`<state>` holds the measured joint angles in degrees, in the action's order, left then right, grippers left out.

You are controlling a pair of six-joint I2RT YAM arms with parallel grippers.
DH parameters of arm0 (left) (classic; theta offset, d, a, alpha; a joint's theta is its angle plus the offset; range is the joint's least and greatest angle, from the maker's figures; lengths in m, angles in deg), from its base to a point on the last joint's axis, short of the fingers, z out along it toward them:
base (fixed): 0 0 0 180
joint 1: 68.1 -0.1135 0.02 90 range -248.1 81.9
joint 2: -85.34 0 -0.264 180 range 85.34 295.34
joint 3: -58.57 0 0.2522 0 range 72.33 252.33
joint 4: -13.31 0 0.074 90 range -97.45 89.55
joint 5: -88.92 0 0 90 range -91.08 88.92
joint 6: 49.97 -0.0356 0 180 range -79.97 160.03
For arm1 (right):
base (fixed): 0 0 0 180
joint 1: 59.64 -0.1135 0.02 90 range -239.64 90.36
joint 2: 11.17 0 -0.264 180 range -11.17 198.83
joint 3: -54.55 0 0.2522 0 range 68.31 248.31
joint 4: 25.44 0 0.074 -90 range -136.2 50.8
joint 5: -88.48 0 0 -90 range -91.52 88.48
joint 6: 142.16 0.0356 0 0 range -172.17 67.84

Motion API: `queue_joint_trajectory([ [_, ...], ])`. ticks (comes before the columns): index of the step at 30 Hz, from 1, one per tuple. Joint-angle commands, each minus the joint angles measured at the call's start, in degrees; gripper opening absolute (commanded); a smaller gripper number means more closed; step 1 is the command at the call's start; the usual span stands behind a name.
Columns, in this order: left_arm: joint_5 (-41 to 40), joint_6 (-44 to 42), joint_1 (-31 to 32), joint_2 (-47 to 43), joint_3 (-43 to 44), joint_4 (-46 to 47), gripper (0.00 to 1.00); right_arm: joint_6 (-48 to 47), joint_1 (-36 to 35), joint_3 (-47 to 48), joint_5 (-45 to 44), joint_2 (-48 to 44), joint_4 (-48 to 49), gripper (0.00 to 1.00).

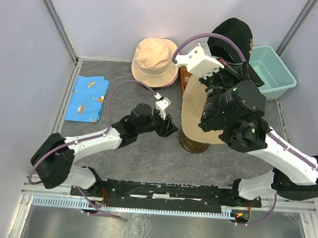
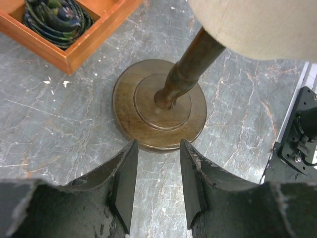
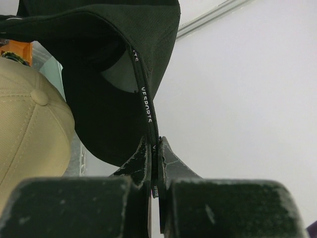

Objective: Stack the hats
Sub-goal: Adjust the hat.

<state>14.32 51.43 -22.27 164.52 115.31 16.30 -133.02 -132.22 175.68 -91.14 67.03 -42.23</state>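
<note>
Here, the right fingers (image 3: 171, 166), pinched shut on the rim of the black cap (image 1: 233, 34), hold it above the tan cap (image 1: 195, 107); the bucket hat (image 1: 154, 59) lies unstacked at the far edge of the worktop (image 1: 156, 162); the left fingers (image 2: 124, 173) gape empty.

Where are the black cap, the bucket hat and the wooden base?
black cap (image 1: 237, 31), top view, middle of its crown.
bucket hat (image 1: 154, 53), top view, middle of its crown.
wooden base (image 2: 128, 105), left wrist view, left side of its outer ring.
</note>
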Motion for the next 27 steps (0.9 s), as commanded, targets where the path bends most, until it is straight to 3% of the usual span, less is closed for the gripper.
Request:
queue_joint_trajectory([
  [1,-4.1,-1.0,-2.5,-5.2,4.2,-4.2,0.46,1.0,0.1,6.1,-1.6,-0.2,4.3,0.0],
  [3,-3.0,2.1,-5.9,-7.9,5.0,-5.2,0.45,2.2,0.1,11.0,-0.2,0.9,3.0,0.0],
  [7,-3.5,4.0,-12.5,-14.0,9.5,-9.3,0.48,15.5,-0.4,22.1,3.5,3.8,-14.4,0.0],
  [12,-10.0,-0.8,-13.7,-14.1,23.8,-17.1,0.63,19.6,-0.9,27.1,7.9,8.1,-19.9,0.0],
  [16,-9.6,-3.7,-14.0,-8.8,38.5,-20.2,0.71,25.4,-0.9,34.9,12.1,13.1,-27.3,0.0],
  [22,-6.9,-7.7,-14.0,-1.7,58.2,-23.4,0.8,27.6,-1.7,36.1,16.4,16.0,-26.5,0.0],
  [27,-6.3,-9.9,-13.9,-0.3,64.3,-26.1,0.86,29.1,-1.8,37.4,17.7,17.2,-26.9,0.0],
])
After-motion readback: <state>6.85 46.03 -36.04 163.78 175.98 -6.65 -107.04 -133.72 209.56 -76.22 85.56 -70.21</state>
